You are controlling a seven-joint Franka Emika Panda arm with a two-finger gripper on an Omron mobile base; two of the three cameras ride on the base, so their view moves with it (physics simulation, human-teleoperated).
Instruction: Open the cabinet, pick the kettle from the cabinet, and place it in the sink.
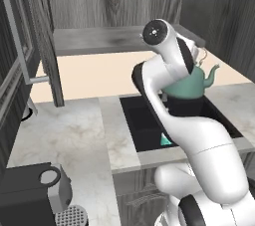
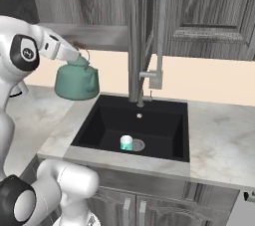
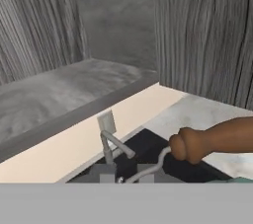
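hanging above the counter at the left rim of the sink, a squat teal-green kettle [image 2: 76,81] with a curved spout and a brown wooden handle [image 3: 217,140] on a grey wire bail is off every surface, carried from its top. the white arm's two-finger gripper [image 2: 75,56] sits partly open at the top of the kettle, pinching its handle; the fingertips themselves are hidden. just below and beside the kettle lies the black rectangular sink [image 2: 169,120], sunk in a pale marble counter [image 2: 224,135], with a slim grey metal faucet [image 2: 152,36] standing at its back rim and a small teal-and-white cup [image 2: 126,143] upright near the drain. behind, the dark grey wood-grain cabinet [image 1: 99,6] stands open, its door [image 1: 45,36] with a long pale bar handle swung out at the left, its grey shelf [image 3: 59,90] bare. a dark coffee machine [image 1: 35,187] sits on the counter at lower left in the left base view
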